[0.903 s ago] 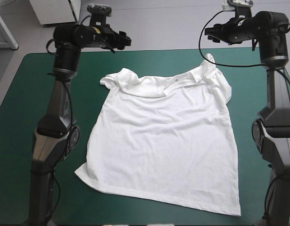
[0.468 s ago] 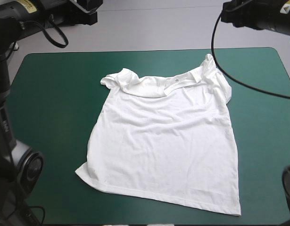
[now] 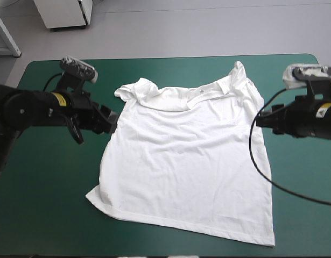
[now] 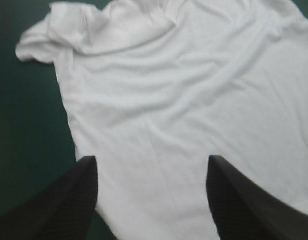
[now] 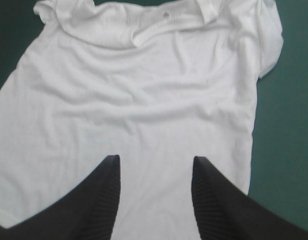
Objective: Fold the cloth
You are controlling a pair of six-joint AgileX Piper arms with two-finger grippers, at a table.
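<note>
A white, short-sleeved fabric T-shirt (image 3: pixel 187 161) lies spread flat at the middle of the table's teal-green cover (image 3: pixel 47 188), clear of every edge; its collar (image 3: pixel 208 92) points to the far edge and its straight hem (image 3: pixel 181 223) runs slantwise near the near edge; the sleeve (image 3: pixel 134 88) toward the table's left side is bunched and folded in on itself, and the other sleeve (image 3: pixel 246 80) stands rumpled at the far right corner of the garment; soft creases cross the chest, while the lower half lies smoother. The left gripper (image 3: pixel 112 122), two broad black curved fingers, hovers high above the upper part of the T-shirt's left side seam, below the bunched sleeve; in its own wrist view the left gripper (image 4: pixel 151 160) has its fingers spread wide apart, one over the cloth's edge where it meets the teal-green cover, the other over white fabric, nothing held between them. The right gripper (image 3: pixel 260 119) is at the opposite side seam, about level with the left; in its wrist view the right gripper (image 5: pixel 156 159) also stands parted, both fingers over the white cloth with only fabric showing in the gap; neither gripper touches the T-shirt.
</note>
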